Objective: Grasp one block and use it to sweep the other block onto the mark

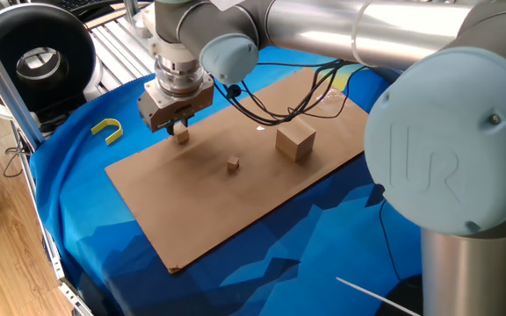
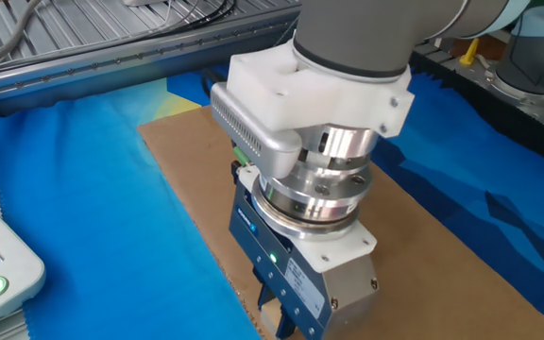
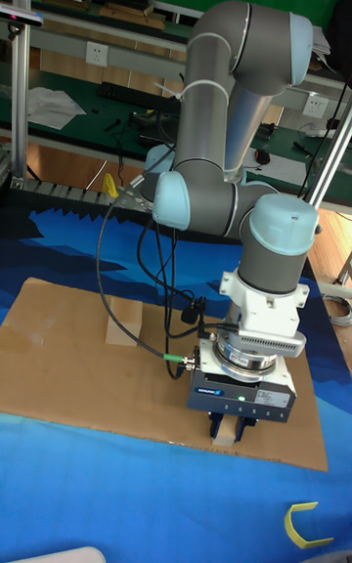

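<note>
My gripper (image 1: 177, 125) is shut on the mid-sized pale block (image 1: 180, 134) over the far left part of the brown board (image 1: 191, 211). The tall fixed view shows the same block (image 3: 227, 432) between the fingers of the gripper (image 3: 227, 420), low at the board's near edge; whether it touches the board I cannot tell. The tiniest block (image 1: 233, 164) lies free in the middle of the board, to the right of the gripper. In the other fixed view the wrist and gripper (image 2: 277, 319) take up the middle and hide the other blocks. I cannot make out the mark in any view.
A big tan cube (image 1: 295, 141) stands right of the tiniest block. A white speck (image 1: 261, 128) and a white printed patch (image 1: 328, 94) lie beyond it. Black cables (image 1: 262, 101) trail over the board. A yellow U-shaped piece (image 1: 106, 130) lies on the blue cloth (image 1: 77, 175).
</note>
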